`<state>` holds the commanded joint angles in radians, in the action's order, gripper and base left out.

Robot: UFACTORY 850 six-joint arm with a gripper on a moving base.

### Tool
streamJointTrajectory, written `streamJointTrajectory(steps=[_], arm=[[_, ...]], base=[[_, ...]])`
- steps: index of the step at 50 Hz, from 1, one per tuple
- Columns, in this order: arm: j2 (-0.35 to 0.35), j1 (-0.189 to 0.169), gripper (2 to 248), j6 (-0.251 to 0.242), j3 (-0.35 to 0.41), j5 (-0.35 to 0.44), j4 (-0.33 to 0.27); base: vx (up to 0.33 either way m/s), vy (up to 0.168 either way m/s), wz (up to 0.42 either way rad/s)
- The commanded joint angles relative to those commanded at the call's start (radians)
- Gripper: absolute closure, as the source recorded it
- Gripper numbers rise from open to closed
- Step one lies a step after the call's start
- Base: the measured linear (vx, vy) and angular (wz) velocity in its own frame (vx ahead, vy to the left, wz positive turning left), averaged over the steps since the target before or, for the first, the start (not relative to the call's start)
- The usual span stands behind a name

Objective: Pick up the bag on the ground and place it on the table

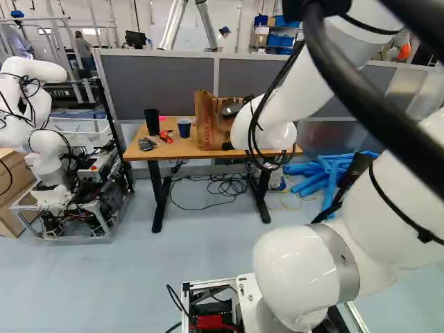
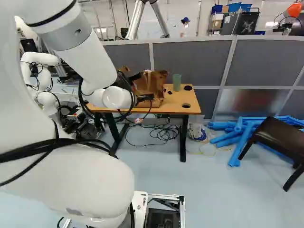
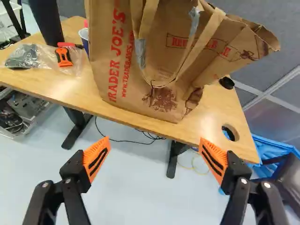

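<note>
With gripper [image 3: 154,143] spread wide & holding nothing, take by looped handles [image 3: 211,29], prob. soft, not by thin, tearable walls of paper bag [image 3: 136,101], likely light but contents n/k, already upright on table [image 3: 211,117] nr. front edge.

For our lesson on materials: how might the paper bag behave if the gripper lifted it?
The bag would probably flex and crumple, since its sides already look creased. It may swing, as its handles are thin loops. Its ragged upper edge could rip further.
</note>
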<state>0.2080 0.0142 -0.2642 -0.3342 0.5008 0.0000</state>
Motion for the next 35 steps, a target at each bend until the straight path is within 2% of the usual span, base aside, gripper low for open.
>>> streamJointTrajectory(steps=[20, 35], arm=[[0.031, -0.006, 3, 0.115, 0.107, 0.161, 0.0], [0.048, -0.01, 3, 0.178, 0.166, 0.251, 0.0]], base=[[0.0, 0.0, 0.0], [0.0, 0.0, 0.0]])
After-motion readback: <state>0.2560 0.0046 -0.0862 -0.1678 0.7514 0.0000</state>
